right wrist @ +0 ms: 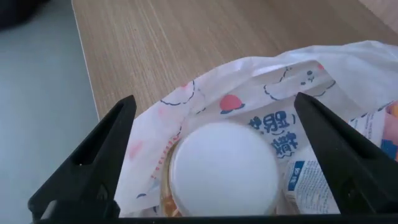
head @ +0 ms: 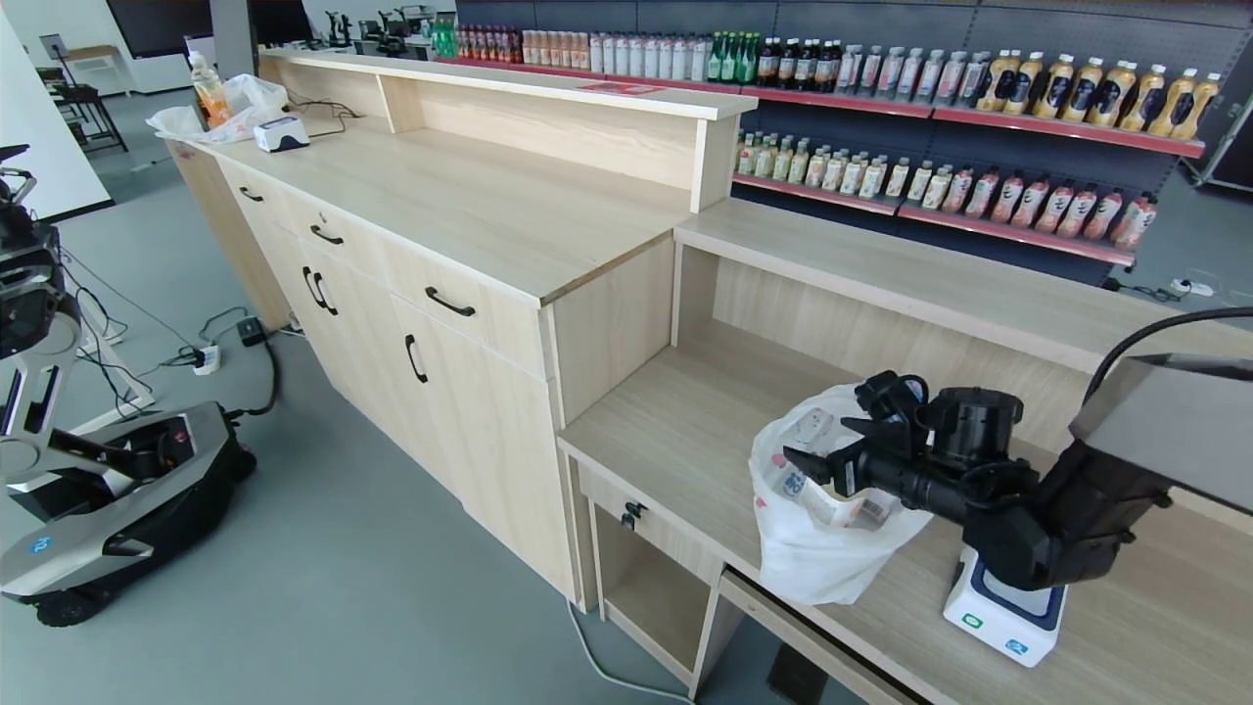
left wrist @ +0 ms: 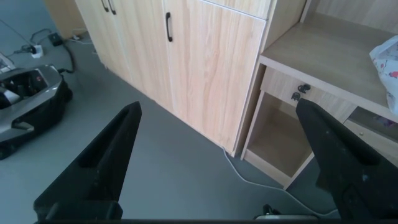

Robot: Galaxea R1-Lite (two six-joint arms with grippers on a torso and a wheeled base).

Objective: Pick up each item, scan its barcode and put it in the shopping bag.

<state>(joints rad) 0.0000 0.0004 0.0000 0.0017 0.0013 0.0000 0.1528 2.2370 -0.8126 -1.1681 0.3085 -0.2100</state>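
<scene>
Shopping bag (head: 817, 553) looks thin, floppy and light, best taken by its rim, while my right gripper (right wrist: 214, 99) hangs spread open over the white-capped bottle (right wrist: 224, 171) inside.

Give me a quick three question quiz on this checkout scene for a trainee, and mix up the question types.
1. True or false: the right gripper hangs over the open shopping bag.
2. Multiple choice: what stands on the desk near the bag? A) a white and blue scanner B) a kettle C) a laptop
3. Fill in the blank: in the right wrist view, the bottle cap between the spread fingers is ___ in colour.

Key: 1 true; 2 A; 3 white.
</scene>
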